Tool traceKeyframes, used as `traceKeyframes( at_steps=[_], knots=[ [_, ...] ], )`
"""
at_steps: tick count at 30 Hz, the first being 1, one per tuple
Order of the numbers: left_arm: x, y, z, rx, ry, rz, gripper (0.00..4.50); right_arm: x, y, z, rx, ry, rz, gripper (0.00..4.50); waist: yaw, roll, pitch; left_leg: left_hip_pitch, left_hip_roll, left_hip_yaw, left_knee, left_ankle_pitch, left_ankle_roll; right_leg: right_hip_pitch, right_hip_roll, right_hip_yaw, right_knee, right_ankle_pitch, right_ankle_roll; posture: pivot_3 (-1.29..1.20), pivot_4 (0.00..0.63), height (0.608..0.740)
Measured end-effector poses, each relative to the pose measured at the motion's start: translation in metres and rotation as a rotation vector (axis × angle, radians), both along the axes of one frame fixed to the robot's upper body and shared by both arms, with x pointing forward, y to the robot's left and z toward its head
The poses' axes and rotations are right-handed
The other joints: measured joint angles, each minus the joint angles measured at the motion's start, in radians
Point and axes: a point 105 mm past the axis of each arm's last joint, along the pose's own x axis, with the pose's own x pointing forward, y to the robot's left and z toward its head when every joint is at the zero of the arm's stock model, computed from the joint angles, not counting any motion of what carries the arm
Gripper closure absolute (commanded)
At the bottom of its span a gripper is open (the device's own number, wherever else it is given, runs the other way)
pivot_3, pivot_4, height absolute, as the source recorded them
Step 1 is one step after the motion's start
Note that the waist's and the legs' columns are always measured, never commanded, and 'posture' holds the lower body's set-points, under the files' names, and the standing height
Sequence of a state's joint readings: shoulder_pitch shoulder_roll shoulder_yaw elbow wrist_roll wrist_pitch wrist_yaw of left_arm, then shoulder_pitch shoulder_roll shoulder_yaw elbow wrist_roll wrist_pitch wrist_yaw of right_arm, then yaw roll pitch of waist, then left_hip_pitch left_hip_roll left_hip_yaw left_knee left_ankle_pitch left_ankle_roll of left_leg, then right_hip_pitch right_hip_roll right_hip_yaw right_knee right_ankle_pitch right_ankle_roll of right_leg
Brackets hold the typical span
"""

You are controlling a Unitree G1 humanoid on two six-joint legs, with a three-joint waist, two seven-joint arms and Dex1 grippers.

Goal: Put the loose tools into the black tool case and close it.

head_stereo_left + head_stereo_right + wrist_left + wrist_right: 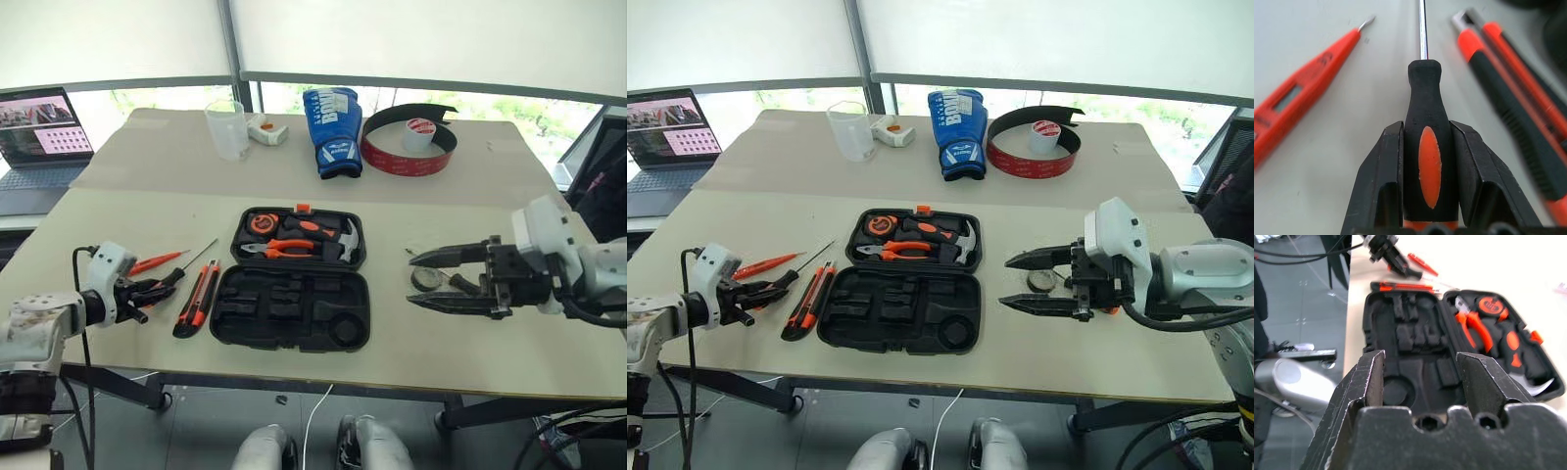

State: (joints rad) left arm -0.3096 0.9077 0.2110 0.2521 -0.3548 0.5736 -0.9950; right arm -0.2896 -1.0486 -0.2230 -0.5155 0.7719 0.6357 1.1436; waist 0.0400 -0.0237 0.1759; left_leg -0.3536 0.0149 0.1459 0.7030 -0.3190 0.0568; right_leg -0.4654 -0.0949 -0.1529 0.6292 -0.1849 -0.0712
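Lying loose at the table's lower left: one all-orange [155,261] screwdriver; one utility knife [197,300]. A black-handled screwdriver is held in my left gripper. One open tool case [294,278] is sitting mid-frame.

A laptop [39,125] sits open at the far left, off the table's [490,352] edge, its screen lit; a clear cup [226,128] stands at the table's far side, with a small white object [266,129] just beside it; a blue boxing glove [332,131] lies to the right of those; further right a red-and-black band [407,155] curves in a ring around a white tape roll [419,133] with a red top; white blinds [392,39] hang behind.
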Motion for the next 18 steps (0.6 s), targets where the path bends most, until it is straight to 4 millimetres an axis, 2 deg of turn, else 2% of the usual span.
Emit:
traceKeyframes(
  at_steps=[4, 5, 7, 9, 11, 13, 14, 16, 18],
  knots=[
    [0.0, -0.023, 0.054, 0.014, -0.138, -0.192, 3.61, -0.003, -0.004, -0.007, -0.006, 0.033, -0.012, 1.2, -0.002, -0.001, 0.0, 0.0, 0.0, 0.0, 0.0, 0.0, 0.0, 0.001, 0.0, 0.001, -0.001, 0.0, 0.0, 0.0, 0.15, 0.727],
    [0.001, -0.036, 0.075, 0.016, -0.197, -0.275, 3.61, -0.003, -0.005, -0.009, -0.006, 0.043, -0.02, 1.2, 0.0, -0.001, 0.0, 0.0, 0.0, 0.0, 0.001, 0.0, 0.0, 0.001, 0.0, 0.0, -0.001, 0.0, 0.0, 0.0, 0.15, 0.727],
    [0.003, -0.048, 0.091, 0.031, -0.24, -0.344, 3.61, -0.003, -0.007, -0.011, -0.006, 0.049, -0.027, 1.2, 0.001, -0.001, 0.0, 0.001, 0.0, 0.0, 0.001, 0.0, 0.0, 0.002, 0.0, 0.0, -0.001, 0.0, 0.0, 0.0, 0.15, 0.727],
    [0.006, -0.069, 0.104, 0.056, -0.279, -0.464, 3.61, -0.003, -0.008, -0.014, -0.007, 0.058, -0.036, 1.2, 0.002, -0.001, 0.0, 0.001, 0.0, 0.0, 0.001, 0.0, 0.0, 0.003, 0.001, 0.0, -0.001, 0.0, 0.0, 0.0, 0.15, 0.727],
    [0.007, -0.093, 0.102, 0.087, -0.263, -0.606, 3.61, -0.001, -0.009, -0.014, -0.007, 0.052, -0.05, 1.2, 0.001, -0.001, 0.0, 0.001, 0.0, 0.0, 0.002, 0.0, 0.001, 0.004, 0.001, 0.0, -0.001, 0.0, 0.0, 0.0, 0.15, 0.727],
    [0.008, -0.111, 0.086, 0.146, -0.215, -0.733, 3.61, 0.002, -0.009, -0.014, -0.008, 0.034, -0.07, 1.2, 0.0, -0.001, 0.0, 0.001, 0.0, 0.0, 0.002, 0.002, 0.003, 0.004, 0.002, 0.0, 0.0, 0.0, 0.0, 0.0, 0.15, 0.727],
    [0.01, -0.121, 0.072, 0.174, -0.173, -0.809, 3.61, 0.005, -0.008, -0.014, -0.005, 0.019, -0.084, 1.2, -0.003, -0.001, 0.0, 0.001, 0.0, 0.001, 0.003, 0.002, 0.004, 0.004, 0.003, 0.0, 0.0, 0.0, 0.0, 0.0, 0.15, 0.727],
    [0.012, -0.13, 0.052, 0.209, -0.118, -0.888, 3.61, 0.007, -0.007, -0.015, -0.006, 0.011, -0.093, 1.2, -0.01, -0.002, 0.0, 0.001, 0.0, 0.001, 0.003, 0.003, 0.005, 0.004, 0.003, 0.001, 0.0, 0.0, 0.0, 0.0, 0.15, 0.727],
    [0.017, -0.13, 0.039, 0.255, -0.09, -0.923, 3.61, 0.009, -0.005, -0.016, 0.001, 0.006, -0.102, 1.2, -0.017, -0.002, 0.0, 0.001, 0.001, 0.001, 0.003, 0.003, 0.005, 0.003, 0.004, 0.001, 0.0, 0.0, 0.0, 0.0, 0.15, 0.727]
  ],
)
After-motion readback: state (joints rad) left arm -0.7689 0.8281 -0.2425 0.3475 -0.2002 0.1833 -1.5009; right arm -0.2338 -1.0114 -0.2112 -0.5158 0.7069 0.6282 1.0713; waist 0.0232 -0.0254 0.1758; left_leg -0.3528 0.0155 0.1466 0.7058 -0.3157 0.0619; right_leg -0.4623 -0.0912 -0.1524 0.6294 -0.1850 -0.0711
